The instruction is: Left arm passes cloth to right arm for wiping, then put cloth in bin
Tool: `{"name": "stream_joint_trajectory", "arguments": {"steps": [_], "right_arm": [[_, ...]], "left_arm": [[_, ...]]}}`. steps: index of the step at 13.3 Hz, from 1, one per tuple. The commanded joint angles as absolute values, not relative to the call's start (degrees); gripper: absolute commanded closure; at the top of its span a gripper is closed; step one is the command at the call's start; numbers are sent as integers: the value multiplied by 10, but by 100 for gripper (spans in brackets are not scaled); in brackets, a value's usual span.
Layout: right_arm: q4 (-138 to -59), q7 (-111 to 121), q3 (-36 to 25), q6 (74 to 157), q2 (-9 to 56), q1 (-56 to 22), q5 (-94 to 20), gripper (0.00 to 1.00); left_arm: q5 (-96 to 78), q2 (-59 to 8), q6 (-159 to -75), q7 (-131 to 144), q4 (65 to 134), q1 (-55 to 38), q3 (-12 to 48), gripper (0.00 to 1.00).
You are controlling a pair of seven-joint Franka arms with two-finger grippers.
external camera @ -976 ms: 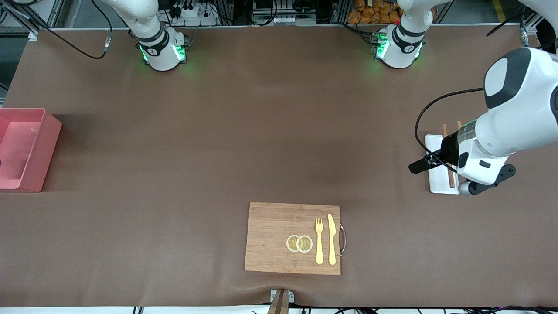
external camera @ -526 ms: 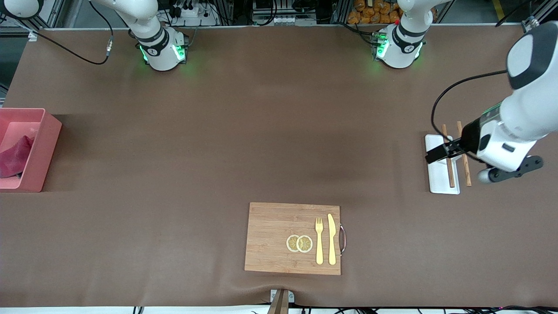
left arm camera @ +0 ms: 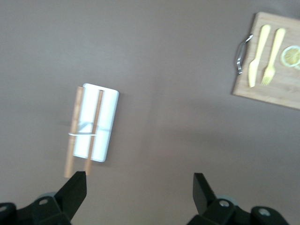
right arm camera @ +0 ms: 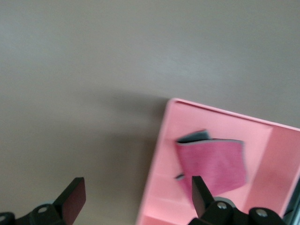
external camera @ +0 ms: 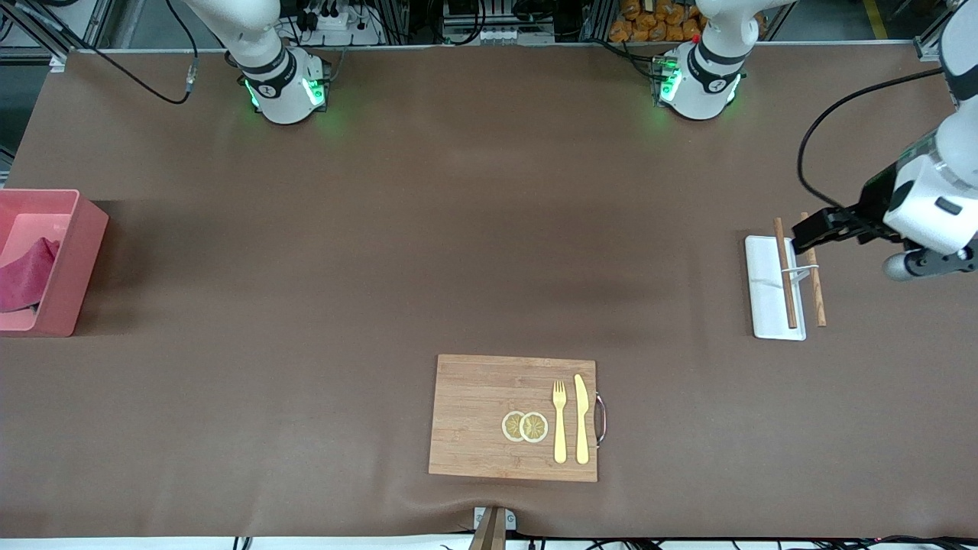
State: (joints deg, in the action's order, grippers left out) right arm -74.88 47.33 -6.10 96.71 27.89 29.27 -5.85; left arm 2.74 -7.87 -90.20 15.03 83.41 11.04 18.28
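Observation:
The magenta-pink cloth lies crumpled inside the salmon-pink bin at the right arm's end of the table. The right wrist view looks down on the cloth in the bin. My right gripper hangs open and empty over the bin's wall, clear of the cloth; it is outside the front view. At the left arm's end, my left gripper hovers over the white chopstick rest. It shows open and empty in its wrist view.
A wooden cutting board with a fork, a knife and lemon slices lies near the front edge. The white chopstick rest holds two chopsticks at the left arm's end.
The right gripper opened and the cloth dropped into the bin, where it now lies. The left arm lifted and swung toward its end of the table, uncovering the chopstick rest.

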Motion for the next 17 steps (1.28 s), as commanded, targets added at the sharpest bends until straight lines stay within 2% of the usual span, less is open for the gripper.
{"name": "stream_joint_trajectory", "arguments": {"steps": [1, 2, 7, 9, 12, 14, 17], "right_arm": [[-764, 356, -66, 933, 237, 235, -54, 0], [-766, 317, -65, 915, 227, 218, -54, 0], [-781, 116, -64, 857, 173, 124, -57, 0], [-802, 16, -64, 857, 139, 70, -56, 0], [-808, -50, -62, 843, 107, 30, -65, 0], [-838, -106, -62, 845, 69, -2, -73, 0], [-851, -105, -62, 860, 50, -4, -68, 0]], "left_arm": [[28, -34, -884, 81, 852, -8, 41, 0], [28, -26, -880, 77, 859, -41, 2, 0], [29, 29, -878, 79, 917, -83, -41, 0], [28, 41, -878, 89, 939, -83, -42, 0], [15, 64, -882, 119, 966, -83, -41, 0], [15, 63, -882, 119, 967, -85, -41, 0], [11, 77, -882, 122, 979, -85, -36, 0]]}}
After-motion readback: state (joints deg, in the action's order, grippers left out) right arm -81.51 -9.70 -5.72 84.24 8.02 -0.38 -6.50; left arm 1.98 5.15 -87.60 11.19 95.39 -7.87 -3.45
